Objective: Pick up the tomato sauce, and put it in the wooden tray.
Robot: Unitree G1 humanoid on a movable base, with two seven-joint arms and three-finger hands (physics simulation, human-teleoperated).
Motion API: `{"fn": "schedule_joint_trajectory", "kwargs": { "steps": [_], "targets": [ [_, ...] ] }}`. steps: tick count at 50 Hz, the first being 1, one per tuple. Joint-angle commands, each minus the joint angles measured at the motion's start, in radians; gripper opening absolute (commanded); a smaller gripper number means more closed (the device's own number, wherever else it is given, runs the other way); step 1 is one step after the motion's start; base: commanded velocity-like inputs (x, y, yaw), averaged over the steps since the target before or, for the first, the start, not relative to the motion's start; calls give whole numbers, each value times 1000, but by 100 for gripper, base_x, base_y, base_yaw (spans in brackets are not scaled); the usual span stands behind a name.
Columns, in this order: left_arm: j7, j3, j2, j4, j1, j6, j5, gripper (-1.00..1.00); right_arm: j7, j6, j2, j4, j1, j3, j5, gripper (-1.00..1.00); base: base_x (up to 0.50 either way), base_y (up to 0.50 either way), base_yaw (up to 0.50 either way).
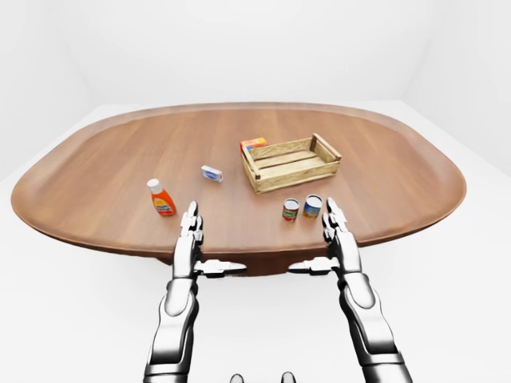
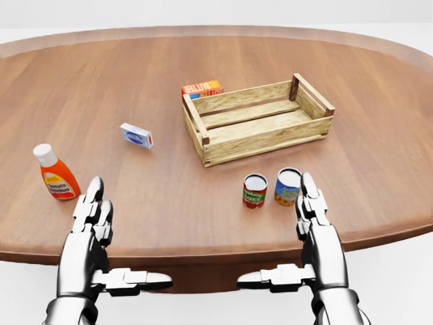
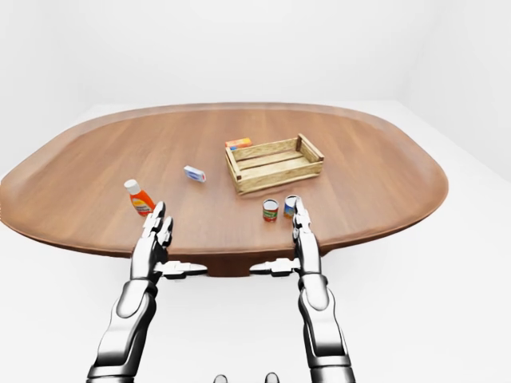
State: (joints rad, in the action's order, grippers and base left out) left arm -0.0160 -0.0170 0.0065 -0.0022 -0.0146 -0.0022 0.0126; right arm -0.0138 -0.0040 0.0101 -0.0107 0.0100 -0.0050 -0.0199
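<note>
With nothing yet grasped, both the left robot hand (image 2: 91, 210) and right robot hand (image 2: 312, 206) hover spread wide at the worktop (image 2: 101, 88) edge, so the right must reach for the tomato sauce can (image 2: 255, 190) standing near the wooden tray (image 2: 203, 132).

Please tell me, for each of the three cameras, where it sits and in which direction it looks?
Head view: on the head, tilted down, close on the wooden tray, two cans and both open hands.
Left-eye view: on the head, wider, looking across the whole table; both forearms show.
Right-eye view: almost the same picture, contents shifted left.
All share the left hand, right hand and orange bottle.
</note>
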Motion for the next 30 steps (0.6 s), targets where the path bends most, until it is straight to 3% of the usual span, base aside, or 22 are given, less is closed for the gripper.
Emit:
{"fn": "schedule_joint_trajectory", "kwargs": {
  "steps": [1, 30],
  "targets": [
    [-25, -32, 11, 7, 7, 0, 32, 100, -19, -29, 14, -53, -16, 1, -74, 100, 50, 0, 0],
    [-21, -31, 13, 15, 6, 0, 30, 100, -38, -51, 11, -81, -17, -1, -82, 100, 50, 0, 0]
  ]
}}
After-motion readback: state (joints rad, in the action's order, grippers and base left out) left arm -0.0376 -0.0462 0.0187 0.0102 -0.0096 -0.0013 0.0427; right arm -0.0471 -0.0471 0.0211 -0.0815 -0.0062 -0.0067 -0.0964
